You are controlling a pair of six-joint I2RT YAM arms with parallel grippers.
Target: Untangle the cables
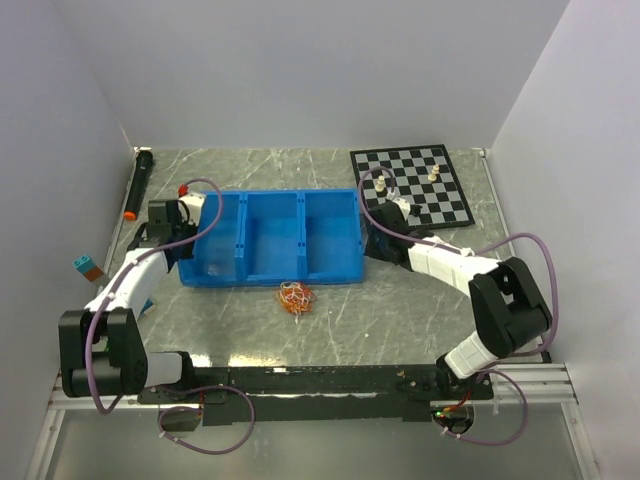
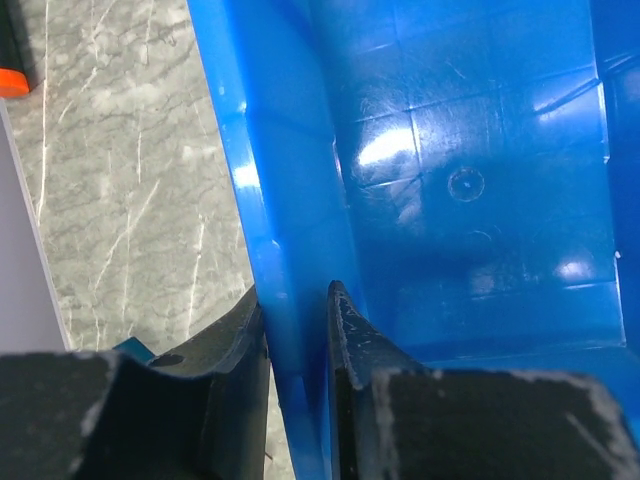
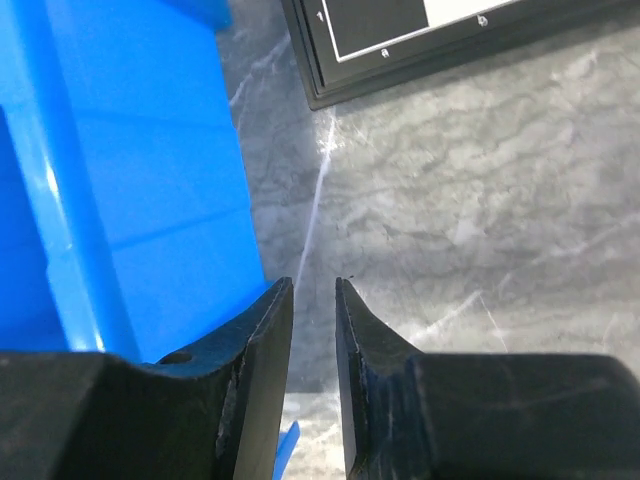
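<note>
The cables (image 1: pixel 296 297) lie as a small tangled clump of red, orange and white wires on the marble table, just in front of the blue three-compartment bin (image 1: pixel 270 194). They show in neither wrist view. My left gripper (image 1: pixel 190 240) is shut on the bin's left wall (image 2: pixel 270 200), one finger outside and one finger inside (image 2: pixel 345 320). My right gripper (image 1: pixel 372 240) sits just outside the bin's right end (image 3: pixel 150 180). In the right wrist view this gripper (image 3: pixel 313 283) is narrowly open, with only bare table showing between the jaws.
A chessboard (image 1: pixel 412 183) with two pale pieces (image 1: pixel 433 172) lies at the back right; its corner shows in the right wrist view (image 3: pixel 400 50). A black marker with an orange tip (image 1: pixel 138 185) lies at the back left. A small teal and orange block (image 1: pixel 86 266) sits at the left edge. White walls enclose the table.
</note>
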